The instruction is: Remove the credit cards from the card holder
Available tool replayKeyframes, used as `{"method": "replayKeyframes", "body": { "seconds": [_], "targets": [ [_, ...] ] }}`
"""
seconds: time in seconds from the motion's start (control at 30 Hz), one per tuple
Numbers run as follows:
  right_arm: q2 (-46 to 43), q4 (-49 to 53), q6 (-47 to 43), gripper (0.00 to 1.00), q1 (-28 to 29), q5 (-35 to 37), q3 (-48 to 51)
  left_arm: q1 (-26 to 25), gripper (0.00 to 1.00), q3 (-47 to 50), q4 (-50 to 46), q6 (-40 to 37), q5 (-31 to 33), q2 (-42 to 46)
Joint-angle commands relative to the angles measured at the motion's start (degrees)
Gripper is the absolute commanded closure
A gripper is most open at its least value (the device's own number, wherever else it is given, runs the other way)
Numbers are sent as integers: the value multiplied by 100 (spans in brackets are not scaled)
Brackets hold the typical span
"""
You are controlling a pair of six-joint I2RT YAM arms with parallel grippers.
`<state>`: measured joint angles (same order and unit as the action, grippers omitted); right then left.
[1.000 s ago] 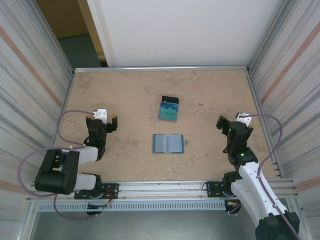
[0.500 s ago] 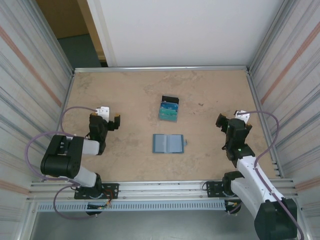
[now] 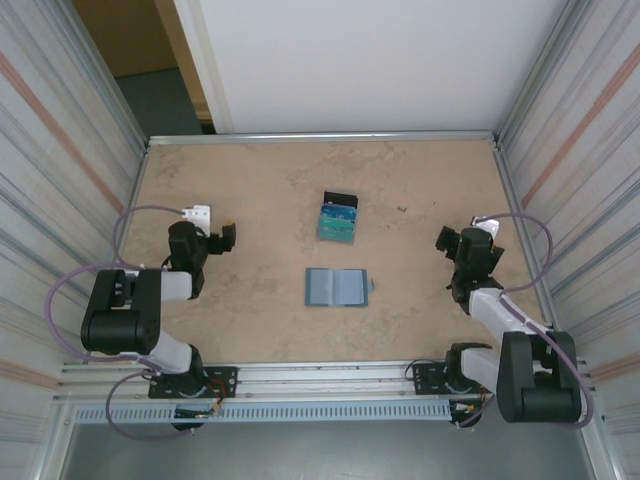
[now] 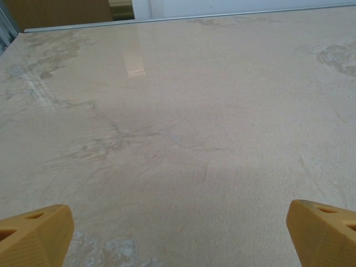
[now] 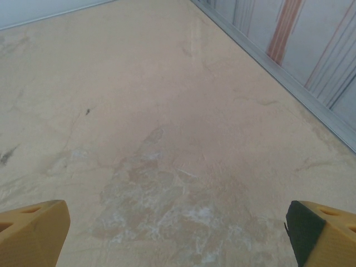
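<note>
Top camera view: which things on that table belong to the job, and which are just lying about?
Belong to the job:
card holder, lying open mid-table
credit cards, teal and blue, apparently in the tray

Just lying about:
small tray with a black end, beyond the holder

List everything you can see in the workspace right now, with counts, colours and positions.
Small flat bifold card holder: one, grey-blue lining up, opened flat, mid-table on the arms' side.
Small clear tray with a black end: one, just beyond the card holder.
Thin plastic credit cards: teal-green and blue, lying in the tray; count unclear.
Beige marbled table: one, under everything.
Robot's left gripper: one, orange fingertips, open, left of the card holder.
Robot's right gripper: one, orange fingertips, open, right of the card holder.
</note>
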<state>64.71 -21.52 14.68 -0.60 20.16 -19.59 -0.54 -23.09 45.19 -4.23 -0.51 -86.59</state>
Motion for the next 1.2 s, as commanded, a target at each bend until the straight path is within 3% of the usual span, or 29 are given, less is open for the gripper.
{"method": "replayKeyframes", "body": {
  "seconds": [0.0,0.43,0.67,0.8,0.87,0.9,0.93,1.0,1.17],
  "targets": [
    [176,-831,-133,1,-144,-260,-45,-13,1,-48,23,63,-98,-14],
    [1654,-2175,-129,1,-564,-1137,-144,-10,1,-47,25,57,-96,-2],
    [1605,-2294,-242,1,-696,-1860,-50,-14,1,-43,20,56,-98,-7],
    [1865,-2784,-658,1,-583,-2524,55,-13,1,-42,21,63,-98,-9],
    [2458,-3272,-967,1,-395,-2723,-42,-23,1,-41,25,57,-99,-9],
    [2475,-2927,-1102,1,-333,-2833,-242,-22,1,-44,24,62,-97,-9],
    [2277,-2357,-1101,1,-349,-2815,-337,-20,1,-39,25,62,-92,-9],
    [2474,-2856,-887,1,-458,-2705,-265,-19,1,-38,30,52,-89,-2],
    [2389,-2439,-923,1,-257,-2114,-395,-17,1,-37,27,48,-78,-1]
  ]
}}
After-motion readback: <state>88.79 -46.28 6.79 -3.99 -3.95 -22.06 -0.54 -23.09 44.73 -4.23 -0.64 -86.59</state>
